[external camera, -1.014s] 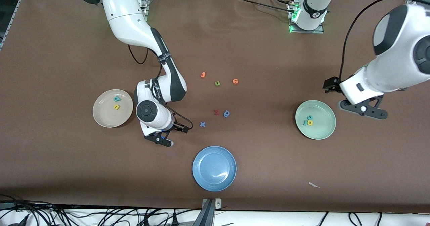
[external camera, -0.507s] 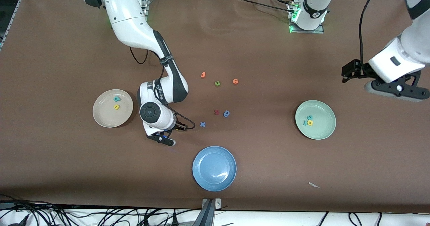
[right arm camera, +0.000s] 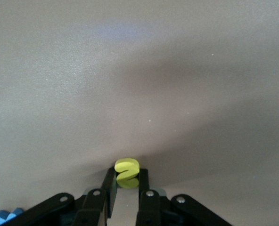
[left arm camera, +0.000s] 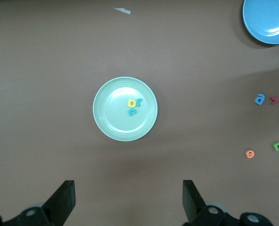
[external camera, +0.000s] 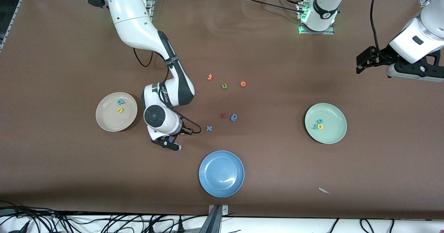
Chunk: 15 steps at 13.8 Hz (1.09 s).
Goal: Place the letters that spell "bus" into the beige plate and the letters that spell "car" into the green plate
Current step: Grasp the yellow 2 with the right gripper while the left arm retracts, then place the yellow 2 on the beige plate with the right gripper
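Now right tool [right arm camera: 126, 188] pinched tight on yellow "s" [right arm camera: 127, 172] at table; left tool [left arm camera: 128, 200] spread wide, holding nothing.

Two white robot arms with glossy rounded shells and dark grey to black joint bands. The right arm [external camera: 138, 28] has a black cable looping along its forearm, small white lettering on the wrist band, and a round black end cap with a grey ring. The left arm [external camera: 416, 42] carries a black cable and a black camera block. Its base shows green lights. Both grippers are black with silver screws.
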Motion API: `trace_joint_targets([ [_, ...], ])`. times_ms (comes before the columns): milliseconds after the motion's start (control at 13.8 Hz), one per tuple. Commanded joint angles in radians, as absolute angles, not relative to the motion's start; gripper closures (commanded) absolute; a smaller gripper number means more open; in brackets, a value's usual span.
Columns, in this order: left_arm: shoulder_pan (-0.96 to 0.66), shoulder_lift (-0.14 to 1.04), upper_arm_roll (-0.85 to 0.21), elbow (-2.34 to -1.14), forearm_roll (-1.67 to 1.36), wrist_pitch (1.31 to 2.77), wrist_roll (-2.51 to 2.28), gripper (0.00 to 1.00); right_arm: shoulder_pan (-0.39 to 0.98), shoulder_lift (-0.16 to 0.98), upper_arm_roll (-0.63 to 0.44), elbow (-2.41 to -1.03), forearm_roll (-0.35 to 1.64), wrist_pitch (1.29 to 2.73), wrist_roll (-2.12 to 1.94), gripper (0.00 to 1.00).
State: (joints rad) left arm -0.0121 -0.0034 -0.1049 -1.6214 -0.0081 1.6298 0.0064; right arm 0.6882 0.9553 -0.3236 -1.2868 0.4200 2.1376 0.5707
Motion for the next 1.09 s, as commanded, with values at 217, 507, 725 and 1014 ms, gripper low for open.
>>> trace_joint_targets([
  [217,-0.049,-0.02,-0.052,-1.612,-0.002,1.645,0.002,0.0,0.669,0.945,-0.365,-1.217,0.43,1.987,0.485,0.79],
  [507,-0.041,-0.015,-0.044,-1.595,0.0,1.562,-0.014,0.0,0.686,0.794,-0.459,-1.38,0.372,1.876,0.281,0.79],
  [725,-0.043,-0.014,-0.054,-1.592,0.002,1.562,-0.035,0.0,0.686,0.581,-0.462,-1.682,0.266,1.995,0.137,0.8],
  [1014,-0.051,-0.014,-0.055,-1.588,0.002,1.562,-0.054,0.0,0.686,0.419,-0.531,-2.049,0.232,2.297,-0.127,0.81],
])
